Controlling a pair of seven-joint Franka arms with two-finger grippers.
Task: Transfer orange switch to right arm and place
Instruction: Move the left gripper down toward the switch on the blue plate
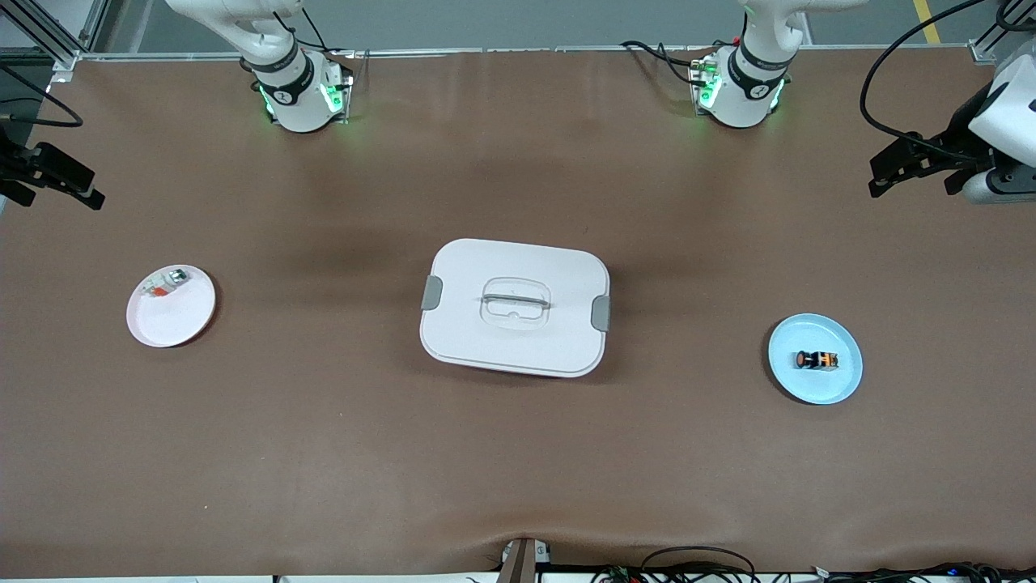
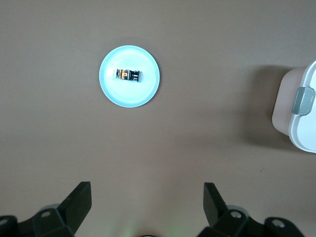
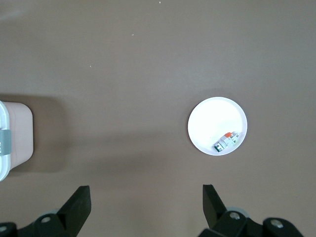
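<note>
Front view shows the orange switch [image 1: 816,359] lying on its side on a light blue plate [image 1: 842,385], toward the left arm's end of the brown counter [image 1: 518,453]. A white lidded box [image 1: 515,307] with grey side clips sits mid-counter, and a white plate [image 1: 174,320] holding a small whitish part with red and green bits [image 1: 164,284] lies toward the right arm's end.

The left gripper [image 1: 919,168] hangs high over the counter's edge at its own end, well apart from the blue plate. In its wrist view the left gripper [image 2: 147,202] has its fingers [image 2: 76,200] spread wide and released, holding nothing, with the switch [image 2: 129,75] and blue plate [image 2: 148,91] in sight below. The right gripper [image 1: 48,174] waits over its own end; its wrist view shows the right gripper [image 3: 146,202] with fingers [image 3: 77,201] likewise spread and empty, above bare counter near the white plate [image 3: 212,118].

Nothing of the task looks begun: the pick-up by the left arm comes first, then the handover.

The risks I would expect lie in the switch itself. It is small and roundish, so fingers closing off-centre could roll it across the plate or squirt it out. Coming down too low could press on the plate's rim and tip or slide the plate. Later, at the handover, a short part leaves little free length for the second grip, so a release before the right arm's fingers have closed firmly could drop it.
</note>
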